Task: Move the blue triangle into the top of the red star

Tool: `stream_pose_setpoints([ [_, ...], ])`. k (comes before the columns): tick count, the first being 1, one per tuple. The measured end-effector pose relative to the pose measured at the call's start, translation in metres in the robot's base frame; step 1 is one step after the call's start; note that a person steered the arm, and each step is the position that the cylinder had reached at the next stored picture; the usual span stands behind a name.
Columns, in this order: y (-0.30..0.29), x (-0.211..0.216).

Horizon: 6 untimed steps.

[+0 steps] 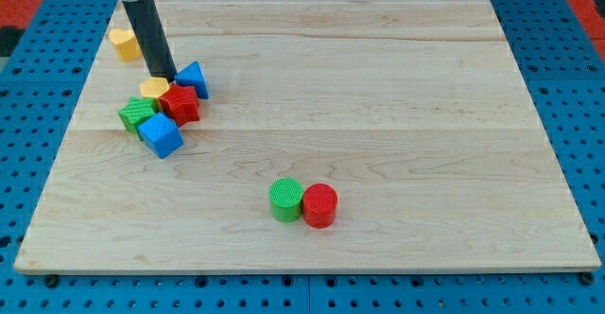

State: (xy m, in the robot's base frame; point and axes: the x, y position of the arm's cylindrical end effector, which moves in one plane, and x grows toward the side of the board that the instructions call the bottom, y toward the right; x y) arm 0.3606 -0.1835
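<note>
Here the tip (pixel 164 76), a bare rod with no gripper to open or close, touches the blue triangle (pixel 194 78), already against the red star (pixel 180 103)'s top; only a short, gentle nudge seems wise.

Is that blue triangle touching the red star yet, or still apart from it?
Touching. The blue triangle sits against the red star at its upper right edge, with my tip just left of the triangle.

We see my tip (pixel 163 77) down beside the blue triangle (pixel 194 78), just above the red star (pixel 180 103). A yellow block (pixel 154 89), green star (pixel 138 114) and blue cube (pixel 161 135) crowd close. Another yellow block (pixel 124 43) sits apart; green cylinder (pixel 285 200) touches red cylinder (pixel 319 205).
</note>
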Motion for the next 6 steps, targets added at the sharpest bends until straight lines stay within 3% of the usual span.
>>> stream_pose_setpoints([
  [1,0.000,0.000],
  [3,0.016,-0.045],
  [4,0.061,-0.045],
  [6,0.064,-0.031],
])
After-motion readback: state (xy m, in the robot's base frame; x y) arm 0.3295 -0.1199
